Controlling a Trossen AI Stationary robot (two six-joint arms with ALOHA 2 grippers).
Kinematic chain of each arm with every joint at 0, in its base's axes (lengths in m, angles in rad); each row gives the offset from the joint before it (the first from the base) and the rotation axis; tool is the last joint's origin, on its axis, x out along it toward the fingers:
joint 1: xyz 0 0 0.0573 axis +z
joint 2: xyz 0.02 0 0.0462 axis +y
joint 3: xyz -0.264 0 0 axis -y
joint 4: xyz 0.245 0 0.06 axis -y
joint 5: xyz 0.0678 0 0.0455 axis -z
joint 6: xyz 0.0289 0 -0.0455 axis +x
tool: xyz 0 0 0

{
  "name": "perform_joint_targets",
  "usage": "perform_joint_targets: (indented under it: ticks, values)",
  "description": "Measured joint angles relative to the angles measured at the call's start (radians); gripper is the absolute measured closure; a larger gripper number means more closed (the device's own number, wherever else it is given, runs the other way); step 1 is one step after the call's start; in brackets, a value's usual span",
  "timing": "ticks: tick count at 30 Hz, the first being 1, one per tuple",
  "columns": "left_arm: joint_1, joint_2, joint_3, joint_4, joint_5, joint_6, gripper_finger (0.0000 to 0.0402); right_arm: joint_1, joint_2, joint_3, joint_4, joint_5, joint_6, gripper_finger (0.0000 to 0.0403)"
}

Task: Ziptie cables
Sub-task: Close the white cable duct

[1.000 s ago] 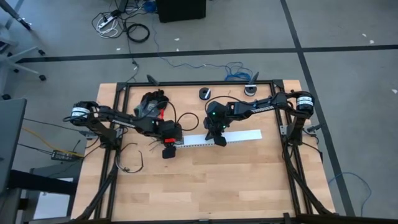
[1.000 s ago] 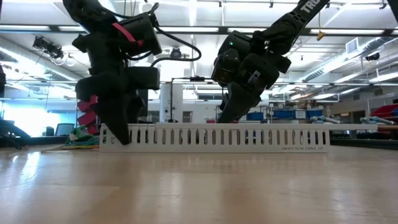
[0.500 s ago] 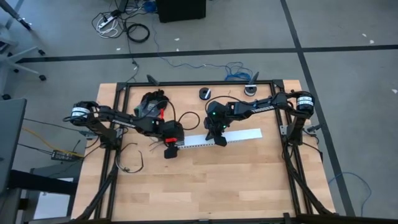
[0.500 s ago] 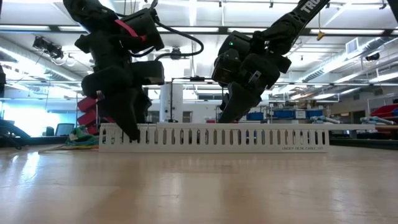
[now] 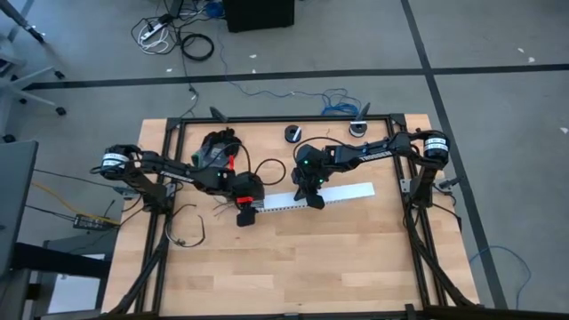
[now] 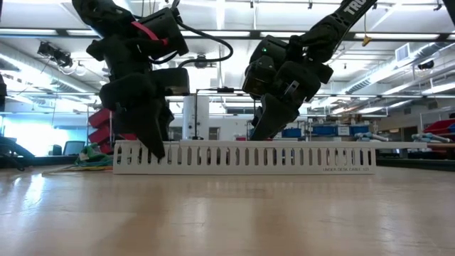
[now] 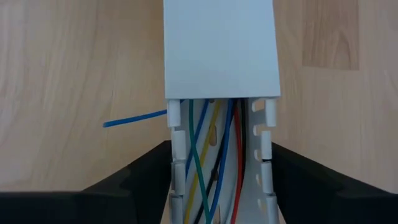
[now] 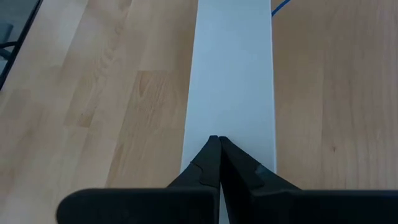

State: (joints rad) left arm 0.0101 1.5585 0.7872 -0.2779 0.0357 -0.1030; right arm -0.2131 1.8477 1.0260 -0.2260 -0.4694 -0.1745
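Where printing shows, the white slotted duct [image 6: 245, 157] reads "UNDER DESK CABLE".

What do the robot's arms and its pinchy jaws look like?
Both arms are dark and made of jointed links. The left arm has red bands and a looping black cable. The right arm shows a small green light and white letters. The right gripper has black, pointed jaws, like a beak.
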Motion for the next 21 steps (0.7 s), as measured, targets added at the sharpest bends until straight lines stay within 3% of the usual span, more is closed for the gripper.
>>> perform_joint_targets:
  ticks: [21]
  values:
    - [0.0,0.021,0.001,0.04,-0.005,-0.001,0.0167,0.011,0.004,0.021,-0.001,-0.015,-0.009,0.0403]
